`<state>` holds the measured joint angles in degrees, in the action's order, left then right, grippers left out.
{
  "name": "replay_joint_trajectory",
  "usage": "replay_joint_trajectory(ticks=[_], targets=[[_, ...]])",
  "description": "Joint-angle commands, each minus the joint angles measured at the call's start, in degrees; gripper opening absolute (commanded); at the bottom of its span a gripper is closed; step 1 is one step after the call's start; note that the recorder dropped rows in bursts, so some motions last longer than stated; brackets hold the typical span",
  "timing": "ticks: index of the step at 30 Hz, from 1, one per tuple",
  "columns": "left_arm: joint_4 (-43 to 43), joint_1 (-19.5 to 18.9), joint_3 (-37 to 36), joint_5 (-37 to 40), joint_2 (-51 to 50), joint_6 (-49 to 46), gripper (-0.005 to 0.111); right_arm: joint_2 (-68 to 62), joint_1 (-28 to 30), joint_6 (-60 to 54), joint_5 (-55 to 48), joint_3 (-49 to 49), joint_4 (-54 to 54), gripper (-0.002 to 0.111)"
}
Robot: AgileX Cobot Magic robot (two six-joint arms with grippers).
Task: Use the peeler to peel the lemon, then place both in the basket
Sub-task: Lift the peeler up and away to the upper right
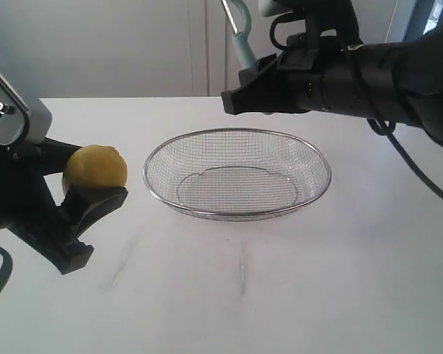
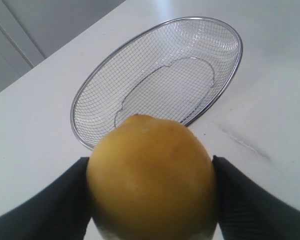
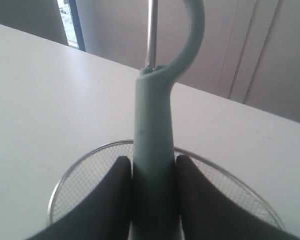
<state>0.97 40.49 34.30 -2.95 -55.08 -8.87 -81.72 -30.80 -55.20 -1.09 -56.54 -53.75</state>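
Note:
The yellow lemon point(image 1: 96, 167) hangs above the table at the left, clamped between the black fingers of my left gripper point(image 1: 94, 181). In the left wrist view the lemon point(image 2: 152, 175) fills the gap between both fingers point(image 2: 50, 210), with the basket point(image 2: 160, 80) beyond it. My right gripper point(image 1: 240, 92) is raised over the basket's far rim, shut on the pale teal handle of the peeler point(image 1: 240, 33), whose looped head points up and runs off the top edge. The right wrist view shows the peeler point(image 3: 155, 130) upright between the fingers point(image 3: 110, 200). The wire-mesh basket point(image 1: 310, 151) stands empty mid-table.
The white table point(image 1: 280, 295) extends around the basket. A faint grey smear point(image 1: 122, 269) marks its surface near the front left. A pale wall with panel seams point(image 1: 199, 44) rises behind the table's far edge.

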Motion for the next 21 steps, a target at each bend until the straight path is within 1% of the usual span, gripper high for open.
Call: replay_joint_trajectory(ticks=[1,8,11,14,17,19,20,21], targets=[[-0.46,0.23,0.34,-0.40,0.38,0.50,0.000,-1.55,3.14,-4.56,1.39,-2.62,2.01,0.000],[-0.46,0.23,0.34,-0.80,0.38,0.50,0.000,-4.79,9.99,-10.63,6.30,-3.65,2.01,0.000],[-0.46,0.23,0.34,-1.04,0.38,0.50,0.000,-5.52,11.74,-18.18,8.89,-3.65,1.90,0.000],[-0.46,0.23,0.34,-1.28,0.38,0.50,0.000,-6.04,12.15,-27.54,14.58,-3.53,-0.32,0.000],[-0.46,0.23,0.34,-1.28,0.38,0.50,0.000,-6.36,12.02,-44.93,22.09,-3.53,-13.45,0.000],[-0.46,0.23,0.34,-1.28,0.38,0.50,0.000,-6.99,11.89,-61.61,30.29,-3.80,-28.89,0.000],[-0.46,0.23,0.34,-1.28,0.38,0.50,0.000,-7.51,11.89,-67.62,34.29,-4.24,-35.29,0.000],[-0.46,0.23,0.34,-1.28,0.38,0.50,0.000,-7.90,11.89,-67.61,38.73,-4.59,-39.54,0.000]])
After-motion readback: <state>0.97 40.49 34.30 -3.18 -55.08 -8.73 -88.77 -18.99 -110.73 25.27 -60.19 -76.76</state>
